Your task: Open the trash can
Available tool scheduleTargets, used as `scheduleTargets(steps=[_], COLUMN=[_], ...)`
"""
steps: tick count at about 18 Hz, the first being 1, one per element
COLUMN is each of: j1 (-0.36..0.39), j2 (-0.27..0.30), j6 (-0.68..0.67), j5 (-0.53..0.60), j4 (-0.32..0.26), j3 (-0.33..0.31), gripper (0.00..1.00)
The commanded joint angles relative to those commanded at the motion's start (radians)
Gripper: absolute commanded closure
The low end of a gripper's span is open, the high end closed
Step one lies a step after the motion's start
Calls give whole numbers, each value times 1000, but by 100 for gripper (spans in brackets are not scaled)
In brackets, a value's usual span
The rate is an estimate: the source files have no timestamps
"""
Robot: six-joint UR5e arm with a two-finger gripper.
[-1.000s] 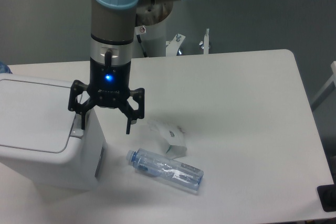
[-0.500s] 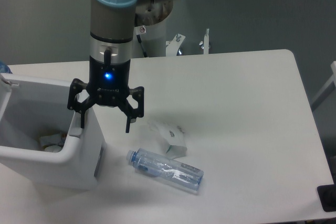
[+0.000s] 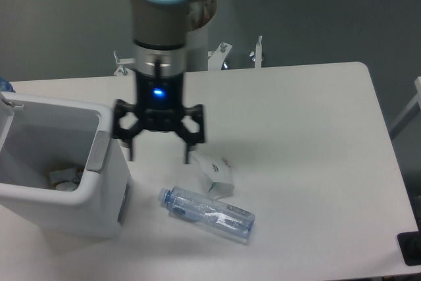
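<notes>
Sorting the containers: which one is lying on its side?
The clear plastic bottle, flat on the table; the trash can stands upright and open.

Bin (image 3: 62, 195) at table's (image 3: 309, 162) left edge, lid up, top open; some trash low inside. Gripper (image 3: 158, 157) hangs just right of bin, fingers spread, slightly blurred. Carton (image 3: 216, 170) and bottle (image 3: 206, 213) lie close below-right of it, flat on the table, not blocking it. Right half of table is bare surface.
</notes>
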Motion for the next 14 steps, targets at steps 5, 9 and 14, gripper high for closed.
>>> scheduleTargets(steps=[5, 9, 14], j1=[80, 135, 164], j2=[-55, -94, -94], j6=[215, 301, 552], j5=[96, 138, 150], j4=[6, 0, -8], j3=[-26, -41, -86], gripper=[0, 0, 0])
